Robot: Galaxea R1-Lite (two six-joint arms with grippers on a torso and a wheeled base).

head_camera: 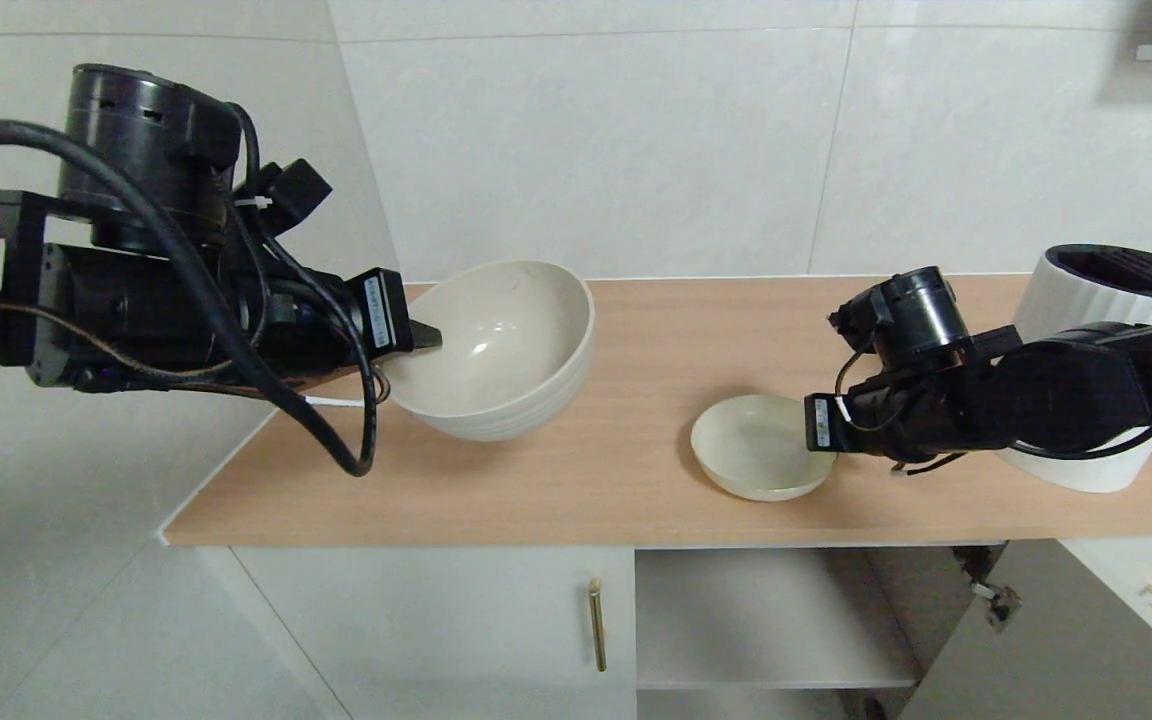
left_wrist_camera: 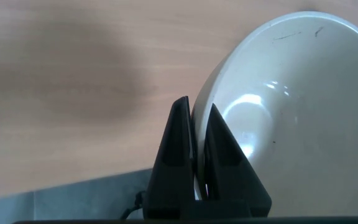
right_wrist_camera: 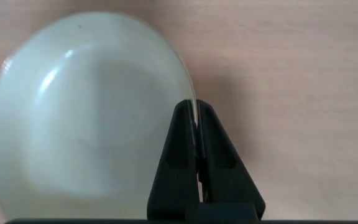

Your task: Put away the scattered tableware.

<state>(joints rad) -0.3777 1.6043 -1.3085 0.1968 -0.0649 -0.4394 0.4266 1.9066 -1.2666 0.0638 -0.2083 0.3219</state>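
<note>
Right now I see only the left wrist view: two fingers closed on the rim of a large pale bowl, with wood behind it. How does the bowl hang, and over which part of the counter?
Observer: The large bowl is tilted in the left gripper, with its opening turned toward that arm. It is over the left part of the counter.
Operator: What does the right arm hold?
Observer: The right gripper is shut on the rim of a small dish near the counter's front edge. I cannot tell whether the dish is lifted.
Operator: Is any storage open?
Observer: Yes, a cabinet compartment with a shelf is open, right below the small dish.
</note>
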